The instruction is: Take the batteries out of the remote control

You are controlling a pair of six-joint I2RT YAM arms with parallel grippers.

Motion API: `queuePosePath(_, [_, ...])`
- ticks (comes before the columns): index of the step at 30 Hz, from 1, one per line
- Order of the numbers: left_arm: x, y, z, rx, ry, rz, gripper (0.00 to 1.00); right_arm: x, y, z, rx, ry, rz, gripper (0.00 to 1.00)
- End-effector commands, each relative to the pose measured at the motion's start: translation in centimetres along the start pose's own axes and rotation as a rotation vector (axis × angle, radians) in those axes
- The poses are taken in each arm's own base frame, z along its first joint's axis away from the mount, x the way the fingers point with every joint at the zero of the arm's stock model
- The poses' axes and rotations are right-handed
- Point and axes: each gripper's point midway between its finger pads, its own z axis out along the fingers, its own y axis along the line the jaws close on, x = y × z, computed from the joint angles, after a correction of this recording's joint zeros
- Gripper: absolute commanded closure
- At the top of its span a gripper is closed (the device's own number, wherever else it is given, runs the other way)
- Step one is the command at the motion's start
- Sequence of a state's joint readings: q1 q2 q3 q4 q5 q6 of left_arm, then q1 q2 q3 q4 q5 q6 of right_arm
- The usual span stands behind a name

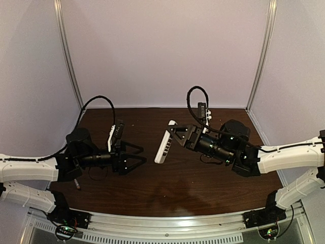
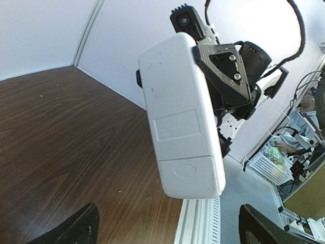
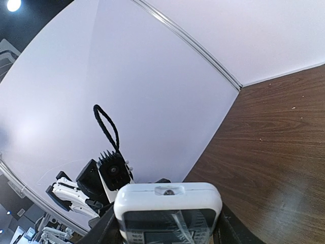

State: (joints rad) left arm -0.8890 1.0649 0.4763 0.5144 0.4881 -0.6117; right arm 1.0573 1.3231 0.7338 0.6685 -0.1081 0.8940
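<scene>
From above, the right gripper [image 1: 172, 136] holds the white remote control [image 1: 165, 143] pinched by its edges, up off the brown table [image 1: 152, 195]. The left gripper [image 1: 143, 154] hangs just beside it, jaws spread wide, touching nothing.

The left wrist camera looks at the remote's plain back, and the battery cover [image 2: 190, 175] at its lower end is in place.

The right wrist camera shows the remote's display end wedged between its own fingers [image 3: 104, 226].

The slim white rectangular plastic remote control [image 2: 183, 122] looks smooth and matt with faint specks, the black plastic fingers [image 2: 223, 66] gripping it dull and slightly grainy, and the dark brown wood-grain surface [image 2: 61, 142] carries a soft sheen.
</scene>
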Motion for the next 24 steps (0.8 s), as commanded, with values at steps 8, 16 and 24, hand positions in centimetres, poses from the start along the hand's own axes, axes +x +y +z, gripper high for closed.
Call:
queuePosePath(8, [0.5, -4.7, 0.1, 0.219, 0.02, 0.039, 0.02, -0.2, 4.5, 1.7, -0.154, -0.047, -0.038, 0.71])
queuePosePath(16, [1.0, -4.9, 0.1, 0.23, 0.034, 0.028, 0.03, 1.3, 5.4, 2.8, -0.204, -0.012, -0.06, 0.71])
queuePosePath(24, [1.3, -4.6, 0.0, 0.216, 0.037, 0.019, 0.08, 2.5, 6.0, 3.6, -0.249, 0.014, -0.056, 0.71])
